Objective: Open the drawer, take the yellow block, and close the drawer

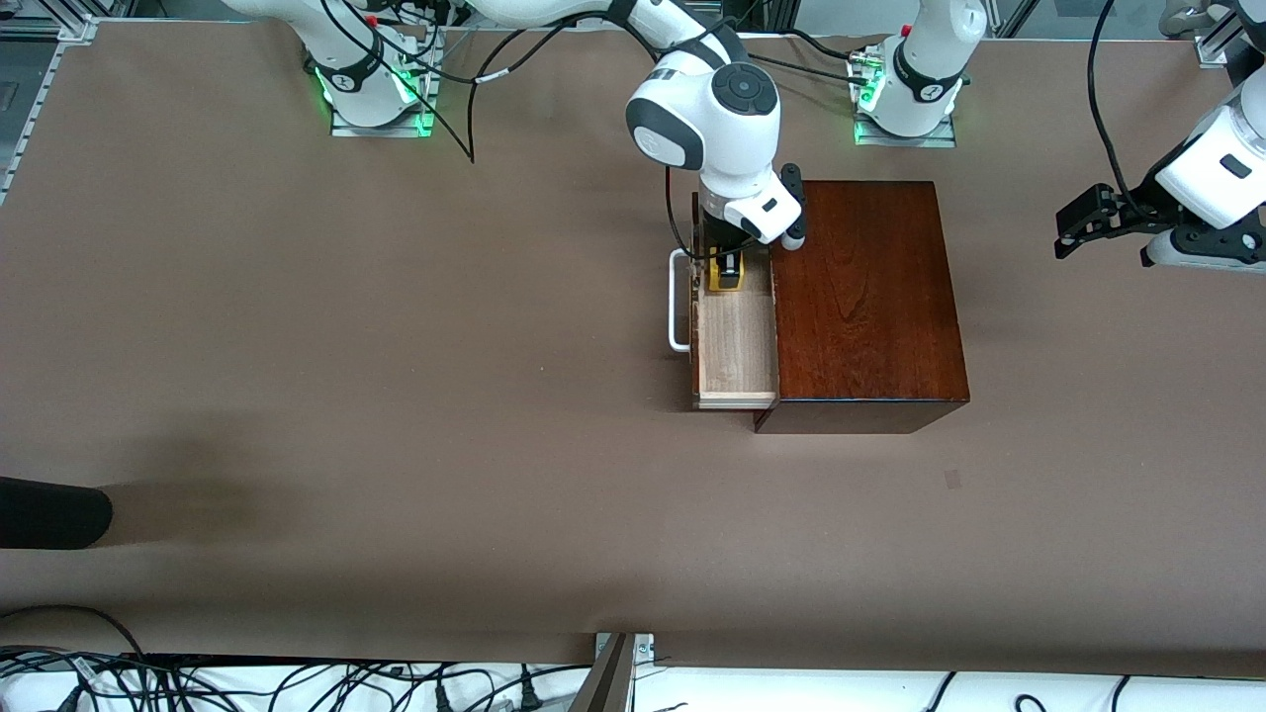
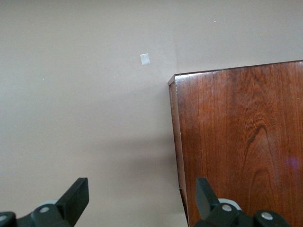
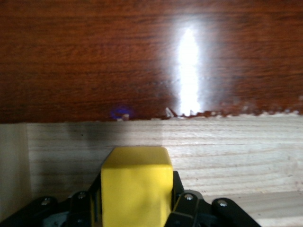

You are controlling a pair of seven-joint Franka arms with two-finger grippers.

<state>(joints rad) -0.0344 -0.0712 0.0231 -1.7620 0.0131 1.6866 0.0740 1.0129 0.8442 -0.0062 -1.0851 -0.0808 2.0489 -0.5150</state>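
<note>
While the left gripper (image 1: 1073, 225) waits wide open, the right gripper (image 1: 727, 279) clamps the small yellow cube block (image 1: 725, 282) inside the open light-wood drawer (image 1: 737, 346), at its corner farthest from the front camera.

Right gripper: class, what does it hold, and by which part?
The right gripper holds the yellow block inside the open drawer, jaws shut on the block's two side faces.
</note>
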